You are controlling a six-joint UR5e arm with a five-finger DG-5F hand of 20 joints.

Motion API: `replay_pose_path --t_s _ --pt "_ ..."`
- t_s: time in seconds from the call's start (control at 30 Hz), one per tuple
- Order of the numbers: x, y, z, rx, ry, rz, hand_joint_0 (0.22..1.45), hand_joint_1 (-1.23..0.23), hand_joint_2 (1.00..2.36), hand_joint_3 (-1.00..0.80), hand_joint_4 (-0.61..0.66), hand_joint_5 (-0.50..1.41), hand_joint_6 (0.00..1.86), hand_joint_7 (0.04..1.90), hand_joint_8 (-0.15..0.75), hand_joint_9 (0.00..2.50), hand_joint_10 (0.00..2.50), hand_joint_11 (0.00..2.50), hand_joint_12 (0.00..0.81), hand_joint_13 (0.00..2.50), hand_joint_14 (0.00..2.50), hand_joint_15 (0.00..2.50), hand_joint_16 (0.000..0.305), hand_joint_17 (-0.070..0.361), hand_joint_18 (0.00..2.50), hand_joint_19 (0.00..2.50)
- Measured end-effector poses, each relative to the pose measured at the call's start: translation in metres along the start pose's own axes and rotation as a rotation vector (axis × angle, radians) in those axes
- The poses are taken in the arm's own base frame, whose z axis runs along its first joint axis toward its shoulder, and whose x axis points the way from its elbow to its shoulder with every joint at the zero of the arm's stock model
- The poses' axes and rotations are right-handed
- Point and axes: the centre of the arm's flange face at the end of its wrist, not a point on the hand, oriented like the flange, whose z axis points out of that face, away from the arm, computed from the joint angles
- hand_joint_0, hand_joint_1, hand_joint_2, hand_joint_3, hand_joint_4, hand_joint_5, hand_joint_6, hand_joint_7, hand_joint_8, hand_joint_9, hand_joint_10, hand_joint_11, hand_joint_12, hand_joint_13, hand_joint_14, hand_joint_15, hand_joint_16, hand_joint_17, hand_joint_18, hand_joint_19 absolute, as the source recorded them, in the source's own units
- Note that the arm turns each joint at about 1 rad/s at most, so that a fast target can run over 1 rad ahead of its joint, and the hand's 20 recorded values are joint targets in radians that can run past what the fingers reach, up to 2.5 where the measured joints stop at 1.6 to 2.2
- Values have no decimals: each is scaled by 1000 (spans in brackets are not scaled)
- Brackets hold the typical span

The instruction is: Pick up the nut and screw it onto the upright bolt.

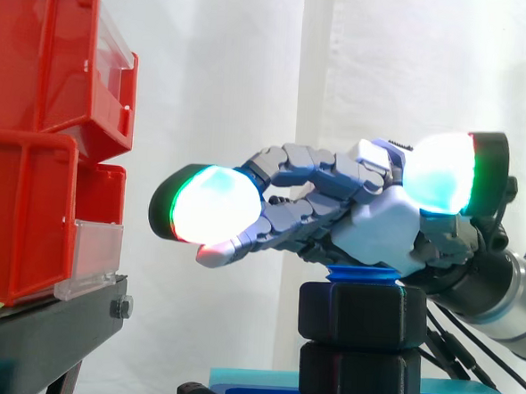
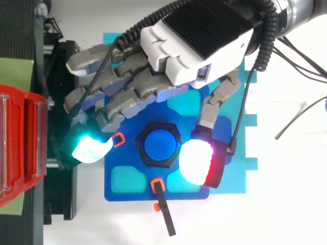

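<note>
The black nut sat threaded on the upright blue bolt, at the centre of a blue base plate and above a second black hex piece. The robot hand hovered over it, released and grasping nothing, its fingers extended toward the red bins.

The arm is reaching in from the right, holding the hand palm down and roughly level. Its fingers are stretching leftward, loosely spread and gripping nothing, while the thumb is splaying apart from them.
</note>
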Motion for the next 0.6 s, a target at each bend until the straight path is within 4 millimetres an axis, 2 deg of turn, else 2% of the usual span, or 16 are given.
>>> replay_pose_path --t_s 0.17,0.43,0.6 --pt "-7 3 7 -2 12 5 402 -229 1000 -500 156 -211 501 596 225 289 0 0 308 103 0 0 35 79 0 0" --pt "-6 6 15 75 12 70 400 -234 1000 -500 151 -213 501 588 225 287 0 0 306 94 0 0 36 80 0 0" --pt "-13 11 26 135 23 106 401 -235 1000 -500 154 -213 501 590 227 292 0 0 307 110 0 0 35 79 0 0"
